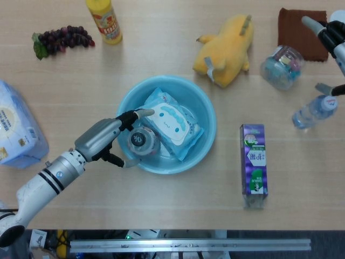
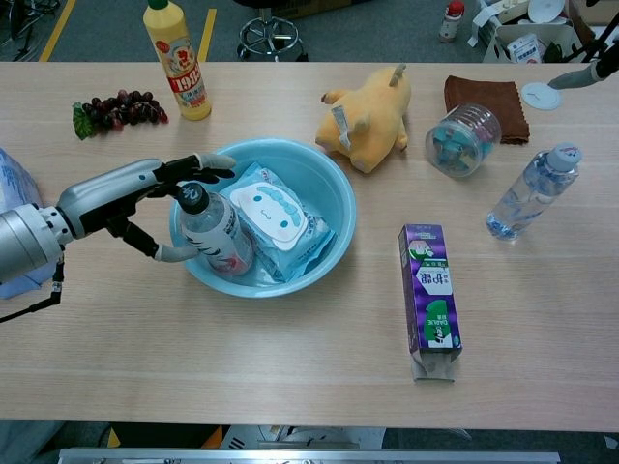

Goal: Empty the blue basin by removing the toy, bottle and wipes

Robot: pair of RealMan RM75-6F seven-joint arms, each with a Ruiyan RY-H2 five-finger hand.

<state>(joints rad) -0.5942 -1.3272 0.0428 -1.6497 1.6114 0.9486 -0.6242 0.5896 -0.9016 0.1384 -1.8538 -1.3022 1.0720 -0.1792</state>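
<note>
Tabletop (image 1: 161, 210) carries blue basin (image 1: 207, 108), the landmark. Yellow toy (image 1: 226, 48) lies outside it, up and right, near the rim. Wipes (image 1: 170, 121) lie inside, at center. Bottle (image 2: 215, 232) leans inside at its left wall. Left hand (image 1: 105, 137) reaches over that left rim, fingers (image 2: 208, 160) apart around the bottle (contact unclear). Right hand (image 1: 329, 40) far right, fingers apart, holding nothing.

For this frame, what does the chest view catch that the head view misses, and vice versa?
Only the chest view shows the bottle's side label, the floor beyond the table and most of a white lid past the brown cloth. Only the head view shows most of the white tissue pack and more of the right hand. Both show the left hand open around the bottle in the blue basin, beside the wipes.
</note>
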